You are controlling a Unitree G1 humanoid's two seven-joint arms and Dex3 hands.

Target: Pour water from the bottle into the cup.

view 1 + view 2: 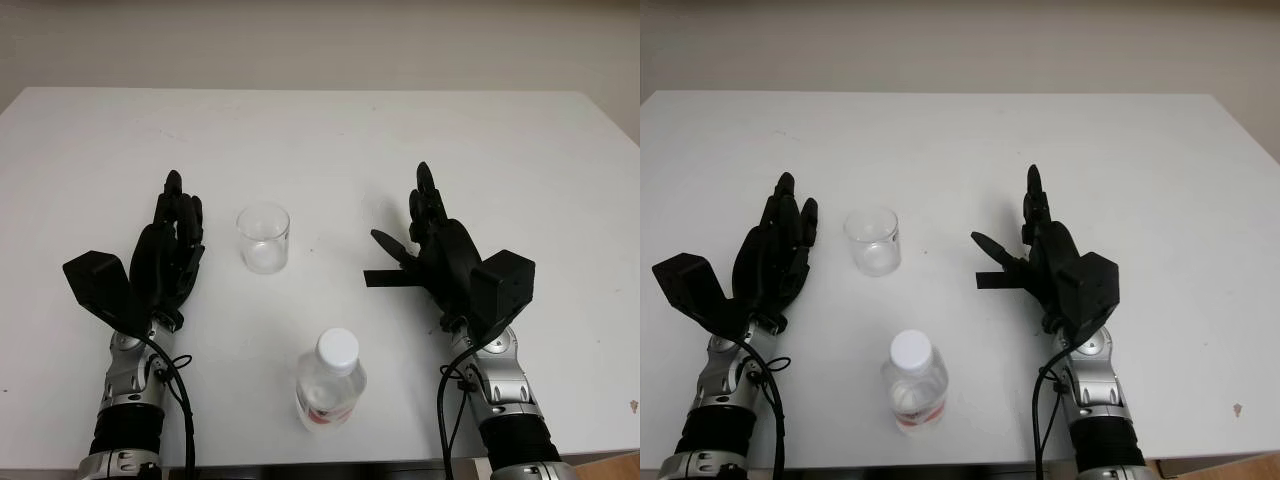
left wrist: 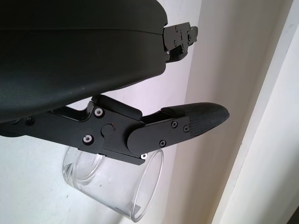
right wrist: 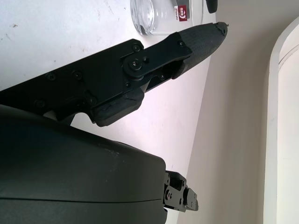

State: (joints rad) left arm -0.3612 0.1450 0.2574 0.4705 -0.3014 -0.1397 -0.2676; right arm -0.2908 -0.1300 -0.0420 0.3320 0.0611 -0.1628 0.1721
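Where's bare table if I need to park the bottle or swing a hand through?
Free: the whole far half of the table beyond the cup, and the stretch between cup and right hand. Crowded: the left hand sits close beside the cup, and the bottle stands at the near edge between both arms.

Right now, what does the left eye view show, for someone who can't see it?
A clear empty cup stands between two open black hands, left hand and right hand, on a white table. A capped water bottle stands nearer the robot.
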